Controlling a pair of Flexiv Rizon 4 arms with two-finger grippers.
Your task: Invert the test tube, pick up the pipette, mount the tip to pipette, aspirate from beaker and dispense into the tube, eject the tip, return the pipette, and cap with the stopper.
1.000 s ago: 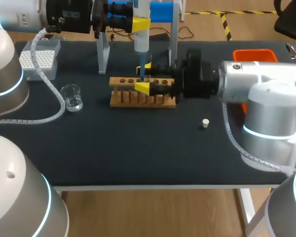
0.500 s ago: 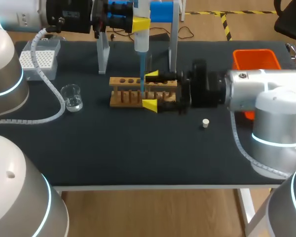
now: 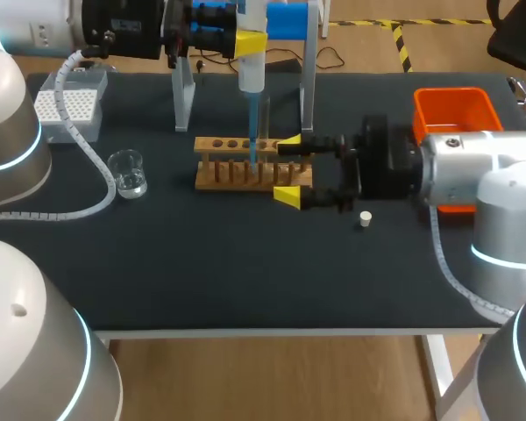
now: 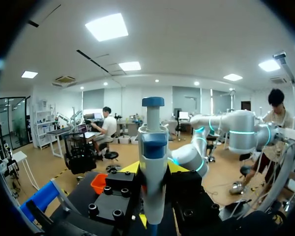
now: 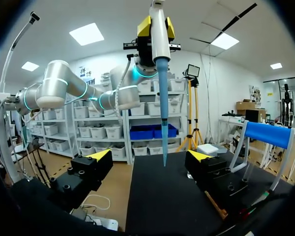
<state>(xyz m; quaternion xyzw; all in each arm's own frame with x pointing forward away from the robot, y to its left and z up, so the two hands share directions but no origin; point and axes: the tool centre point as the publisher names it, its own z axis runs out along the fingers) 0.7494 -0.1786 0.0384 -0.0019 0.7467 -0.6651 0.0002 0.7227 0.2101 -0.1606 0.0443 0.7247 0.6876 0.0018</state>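
Head view: a dark surface (image 3: 245, 272) carries a wooden rack (image 3: 228, 174), and everything else is placed from that rack. My right arm (image 3: 482, 167) comes in from the rack's right side, held well above the surface. My left arm (image 3: 123, 31) comes in high above and behind the rack, from its left. A stand (image 3: 182, 96) with metal legs and a blue top rises just behind the rack. An orange bin (image 3: 454, 107) sits well to the rack's right, partly behind the right arm. A white tip box (image 3: 70, 103) lies well to the rack's left and further back.

The left end effector (image 3: 245, 39) is clamped on the pipette (image 3: 252, 61), which hangs upright over the rack. Its blue tip (image 3: 252, 132) ends well above the rack's top bar. The right end effector (image 3: 288, 168) stands wide above the rack's right end, one yellow finger by the back edge and one by the front, gripping nothing. A glass beaker (image 3: 127, 173) stands to the rack's left. A clear tube (image 3: 265, 118) stands upright in the rack, just right of the blue tip. A small white stopper (image 3: 364, 218) lies to the rack's right and nearer the front, under the right arm
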